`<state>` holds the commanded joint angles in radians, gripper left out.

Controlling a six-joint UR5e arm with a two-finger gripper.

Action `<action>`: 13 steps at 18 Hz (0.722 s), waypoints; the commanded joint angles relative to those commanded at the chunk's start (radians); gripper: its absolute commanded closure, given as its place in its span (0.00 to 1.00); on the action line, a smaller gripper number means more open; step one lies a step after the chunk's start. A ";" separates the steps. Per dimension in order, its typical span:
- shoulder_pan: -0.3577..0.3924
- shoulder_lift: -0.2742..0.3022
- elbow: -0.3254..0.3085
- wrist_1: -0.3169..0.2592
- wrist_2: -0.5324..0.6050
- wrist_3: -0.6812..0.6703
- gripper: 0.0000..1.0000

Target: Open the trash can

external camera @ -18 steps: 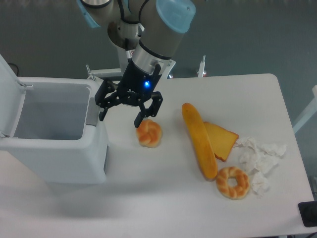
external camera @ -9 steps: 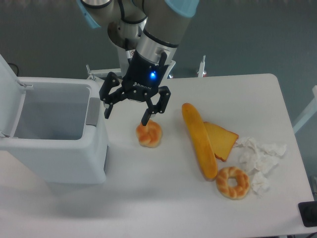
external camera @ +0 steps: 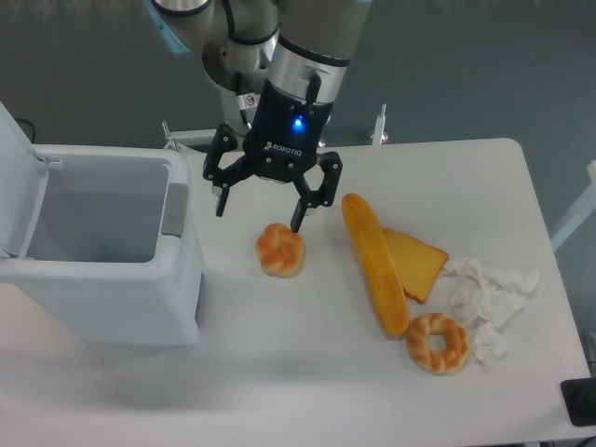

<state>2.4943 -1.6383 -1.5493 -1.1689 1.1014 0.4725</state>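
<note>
The trash can point(external camera: 102, 251) at left stands lid-up; the tool point(external camera: 258, 207), fingers wide and empty, has lifted away rightward.

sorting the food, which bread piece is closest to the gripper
The small round bun, just below the open gripper. The long loaf, slice and ring lie farther right.

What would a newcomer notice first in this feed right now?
Probably the big white trash can at the table's left edge, its lid already swung up and the inside showing. Next, the tool hanging open over the table, beside the can and just above a small round bun. To the right lie a long baguette, a ring-shaped pastry and crumpled tissue.
</note>
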 joint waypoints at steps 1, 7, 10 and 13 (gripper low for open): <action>0.000 0.005 0.002 0.002 0.000 0.003 0.00; 0.003 0.023 0.000 0.000 0.008 0.334 0.00; 0.003 0.028 0.000 0.002 0.063 0.362 0.00; 0.002 0.028 0.002 0.002 0.112 0.394 0.00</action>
<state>2.4958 -1.6107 -1.5478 -1.1674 1.2131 0.8666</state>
